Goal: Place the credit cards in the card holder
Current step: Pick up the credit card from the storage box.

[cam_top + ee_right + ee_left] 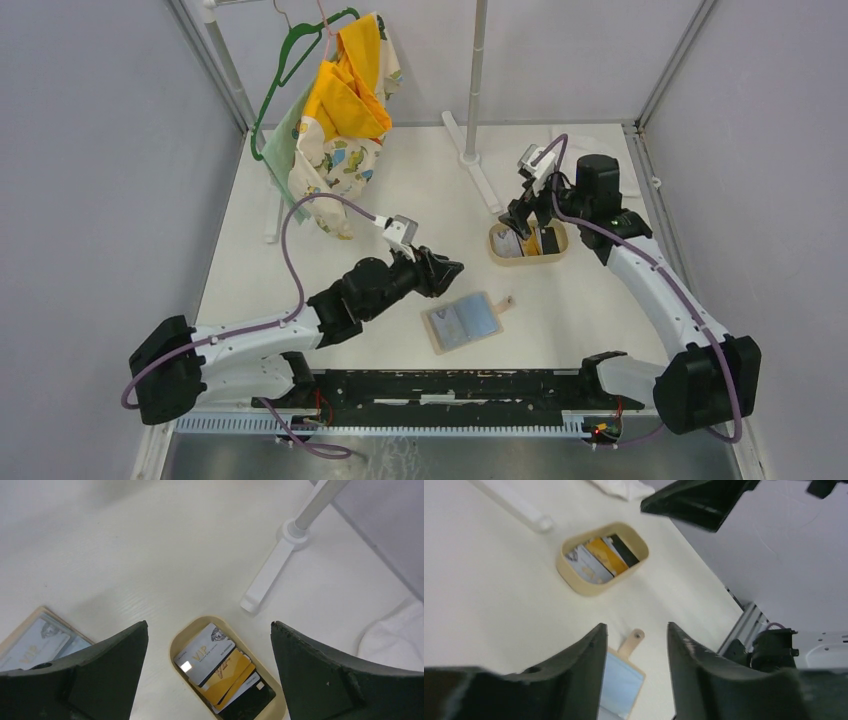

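The card holder (466, 321) lies open on the table, light blue inside, snap tab toward the tray. A white-grey card (32, 645) lies in the card holder (59, 620). Several credit cards (220, 662), white-grey, gold and dark, are stacked in an oval tan tray (176, 642). My right gripper (209, 625) hangs open wide above that tray (498, 252), nothing between its fingers. My left gripper (442, 272) hovers just left of and above the holder (624, 680). The left gripper (636, 626) is open and empty. The tray's cards (600, 557) also show in its view.
A white stand foot (480, 172) lies behind the tray. A hanger rack with yellow and patterned cloth (340, 120) stands at the back left. White cloth (395, 640) lies at the back right. Grey walls and frame posts close the table in.
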Controlling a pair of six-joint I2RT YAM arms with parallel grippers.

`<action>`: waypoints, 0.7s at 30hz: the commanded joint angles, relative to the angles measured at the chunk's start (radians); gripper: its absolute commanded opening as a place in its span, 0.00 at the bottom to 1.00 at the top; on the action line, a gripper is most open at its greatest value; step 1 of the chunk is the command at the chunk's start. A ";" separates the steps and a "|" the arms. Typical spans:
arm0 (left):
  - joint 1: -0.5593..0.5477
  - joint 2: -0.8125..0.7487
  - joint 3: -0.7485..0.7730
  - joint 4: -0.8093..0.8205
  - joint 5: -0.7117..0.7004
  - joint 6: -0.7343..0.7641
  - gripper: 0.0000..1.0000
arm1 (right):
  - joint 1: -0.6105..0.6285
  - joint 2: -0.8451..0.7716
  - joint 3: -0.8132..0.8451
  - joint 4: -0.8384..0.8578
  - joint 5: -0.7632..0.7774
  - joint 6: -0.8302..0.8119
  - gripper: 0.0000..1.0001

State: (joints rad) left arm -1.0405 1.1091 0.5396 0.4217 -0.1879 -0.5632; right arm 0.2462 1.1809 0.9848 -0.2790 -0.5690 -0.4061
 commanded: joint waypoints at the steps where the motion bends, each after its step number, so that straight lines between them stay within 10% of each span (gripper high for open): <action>1: -0.001 -0.040 0.022 0.083 -0.118 0.095 0.67 | -0.070 0.075 -0.041 0.074 -0.088 0.126 0.98; 5: 0.018 0.052 0.102 -0.015 -0.096 0.055 0.91 | -0.150 0.107 -0.137 0.151 -0.106 0.214 0.98; 21: 0.030 0.318 0.152 0.051 0.075 -0.041 0.84 | -0.306 0.261 -0.176 0.160 -0.114 0.336 0.93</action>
State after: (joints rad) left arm -1.0115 1.3823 0.6430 0.4221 -0.1291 -0.5705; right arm -0.0444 1.3983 0.8177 -0.1680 -0.6365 -0.1371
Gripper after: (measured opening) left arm 0.855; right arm 0.947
